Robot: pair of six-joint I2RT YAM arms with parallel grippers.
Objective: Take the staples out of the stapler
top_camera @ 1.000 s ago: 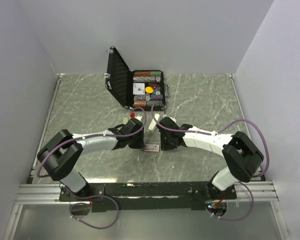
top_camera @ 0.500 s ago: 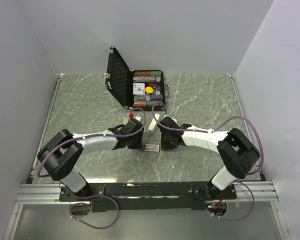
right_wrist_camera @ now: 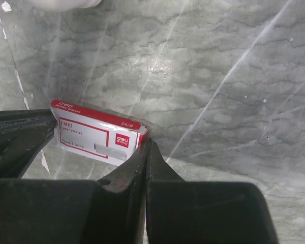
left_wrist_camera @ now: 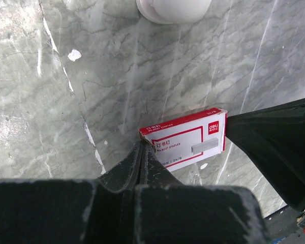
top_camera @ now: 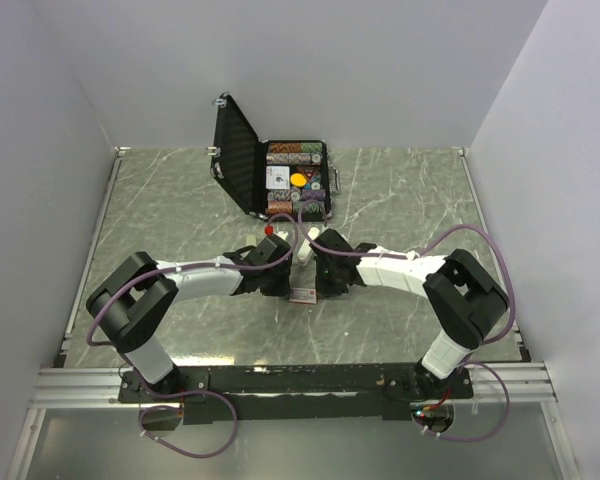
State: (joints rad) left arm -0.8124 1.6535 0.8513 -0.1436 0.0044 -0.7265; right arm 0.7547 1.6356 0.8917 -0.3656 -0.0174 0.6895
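Staples don't show anywhere as loose strips, and I can't tell whether any sit inside the white plastic stapler [top_camera: 305,250]. It lies on the grey marbled bench [top_camera: 410,200] between the two wrists. Its rounded end pokes in at 12 o'clock in the left wrist view and at 11 o'clock in the right wrist view.

Left hand [left_wrist_camera: 142,148]: fingers pressed fully together with just a thin edge of cardboard between them, tips touching the 8 o'clock corner of the small flat red-and-white cardboard box [left_wrist_camera: 185,140]. Right hand [right_wrist_camera: 148,145]: clamped tight on nothing, tips against the box's opposite corner. The box lies flat, bracketed between the two closed hands.

Step in hand, as I judge it: shifting or steadying the box, with no work on the stapler yet. To do it well:
- Keep both tips low against the box ends.
- Push evenly so the box slides flat rather than tipping or riding up.
- Don't shove it toward 12 o'clock into the stapler.

For the staples proper, a hand would need to lift off, spread its fingers and reach to 12 o'clock. One hand pins the stapler body while the other frees the top.

The stapler sits just past the box at 12 o'clock from both hands, near the tips but apart from them. A black case with its lid up [top_camera: 242,150] sits further out at 12 o'clock, well apart.
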